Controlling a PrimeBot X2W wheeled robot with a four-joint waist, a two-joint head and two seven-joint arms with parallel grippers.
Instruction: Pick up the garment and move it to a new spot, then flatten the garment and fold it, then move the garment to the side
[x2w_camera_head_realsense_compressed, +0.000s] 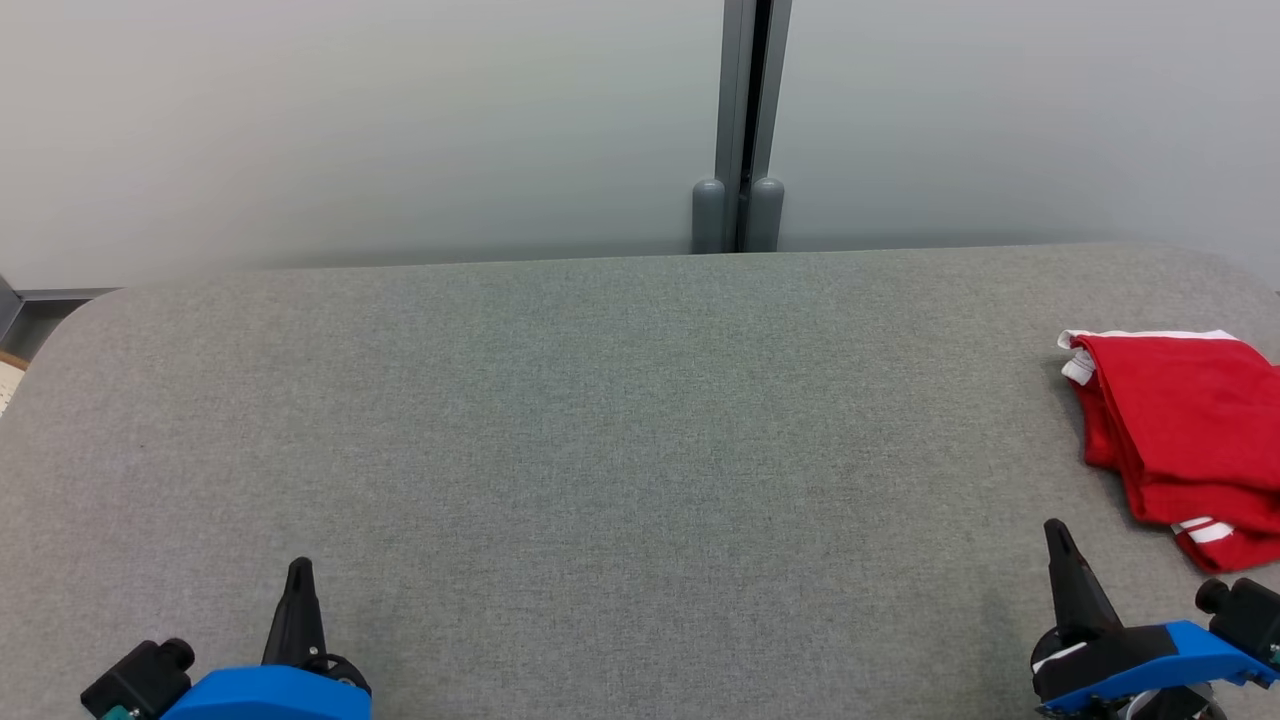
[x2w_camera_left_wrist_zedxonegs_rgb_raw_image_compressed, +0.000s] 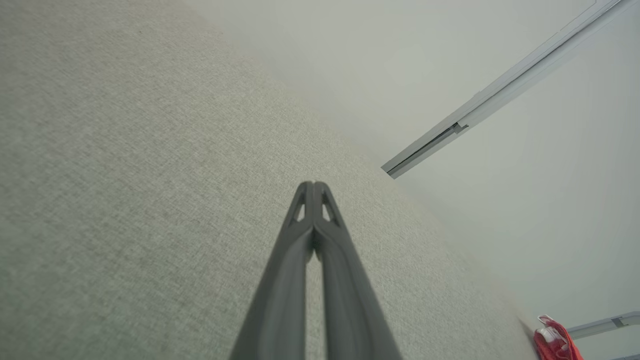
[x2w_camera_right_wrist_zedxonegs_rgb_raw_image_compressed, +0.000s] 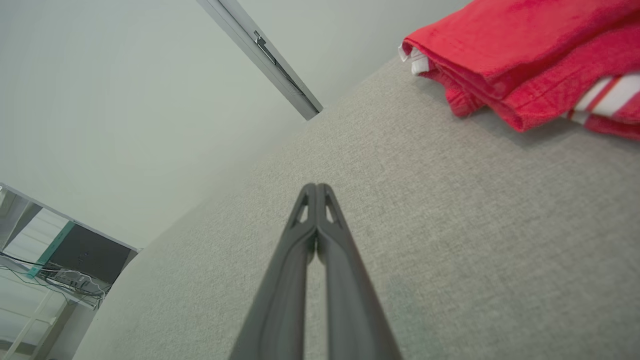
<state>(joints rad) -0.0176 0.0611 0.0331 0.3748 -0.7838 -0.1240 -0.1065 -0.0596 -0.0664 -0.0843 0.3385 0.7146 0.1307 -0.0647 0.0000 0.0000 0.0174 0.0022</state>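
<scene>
Grey fabric covered the table (x2w_camera_head_realsense_compressed: 600, 420), which stood against a pale partition wall (x2w_camera_head_realsense_compressed: 350, 120) with a grey post (x2w_camera_head_realsense_compressed: 742, 130) at its middle. A folded red garment (x2w_camera_head_realsense_compressed: 1180, 430) with white trim lay by the table's right edge, partly cut off by the head view's border. The right gripper (x2w_camera_right_wrist_zedxonegs_rgb_raw_image_compressed: 316, 187) hovered near it without touching, fingers pressed together and holding nothing. The left gripper (x2w_camera_left_wrist_zedxonegs_rgb_raw_image_compressed: 313, 187) hung over bare cloth at the near left, well apart from the garment, its fingers likewise pressed together and empty.
</scene>
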